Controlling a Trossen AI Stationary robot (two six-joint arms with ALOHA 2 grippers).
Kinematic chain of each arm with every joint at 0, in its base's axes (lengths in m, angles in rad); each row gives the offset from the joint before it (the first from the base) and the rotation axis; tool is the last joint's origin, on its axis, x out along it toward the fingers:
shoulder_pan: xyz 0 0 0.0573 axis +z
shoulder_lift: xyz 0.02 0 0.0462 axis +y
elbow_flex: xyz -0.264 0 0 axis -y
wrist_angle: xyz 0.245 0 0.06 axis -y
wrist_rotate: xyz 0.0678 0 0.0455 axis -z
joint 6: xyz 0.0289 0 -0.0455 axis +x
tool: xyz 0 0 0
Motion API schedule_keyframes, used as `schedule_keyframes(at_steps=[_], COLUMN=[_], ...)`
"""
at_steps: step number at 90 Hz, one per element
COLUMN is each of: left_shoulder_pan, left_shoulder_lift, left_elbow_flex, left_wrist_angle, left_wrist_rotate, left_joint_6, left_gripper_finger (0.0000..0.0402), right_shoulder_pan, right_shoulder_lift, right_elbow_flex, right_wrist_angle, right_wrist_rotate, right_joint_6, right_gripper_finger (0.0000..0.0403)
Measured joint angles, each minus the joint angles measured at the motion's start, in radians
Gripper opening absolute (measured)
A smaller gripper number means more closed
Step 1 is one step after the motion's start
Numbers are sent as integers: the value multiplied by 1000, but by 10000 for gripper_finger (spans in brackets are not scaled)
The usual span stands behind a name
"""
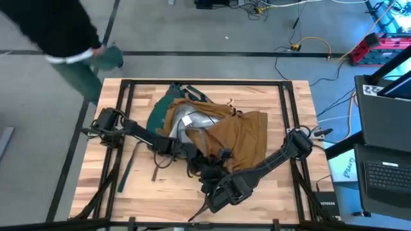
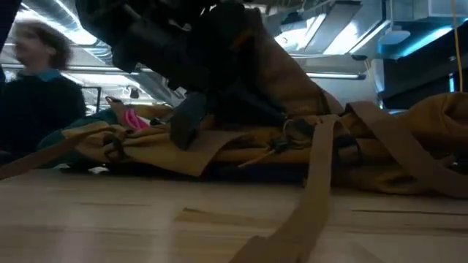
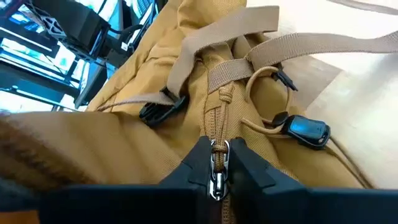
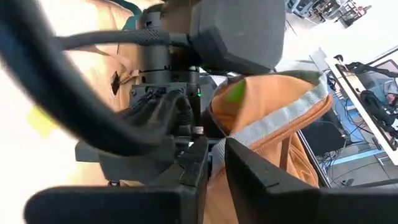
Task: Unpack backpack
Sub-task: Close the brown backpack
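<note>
I see the large soft tan-brown fabric backpack (image 1: 221, 138) lying flat on the wooden bench (image 1: 282, 192), its mouth partly gaping on grey lining; something pink shows inside in the low view, too unclear to name. My left gripper (image 3: 216, 163) has its jaws clenched on the metal zipper pull (image 3: 217, 168). My right gripper (image 4: 214, 163) sits at the grey-edged opening rim, which runs between its jaws; whether they clamp it I cannot tell.
</note>
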Motion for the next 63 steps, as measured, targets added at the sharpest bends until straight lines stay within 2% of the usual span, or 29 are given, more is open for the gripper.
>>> schedule_keyframes(at_steps=[33,47,63], left_shoulder_pan=[-137,-176,-191], left_shoulder_lift=[0,0,0], left_elbow_flex=[-2,-3,-3], left_wrist_angle=[-1,35,73], left_wrist_rotate=[-102,-112,-109], left_joint_6=[7,2,4], left_gripper_finger=[16,16,15], right_shoulder_pan=[133,188,213], right_shoulder_lift=[-10,-10,-10], right_elbow_flex=[0,-26,-166], right_wrist_angle=[-27,-16,59], right_wrist_rotate=[100,96,24], right_joint_6=[-72,0,48], right_gripper_finger=[42,42,42])
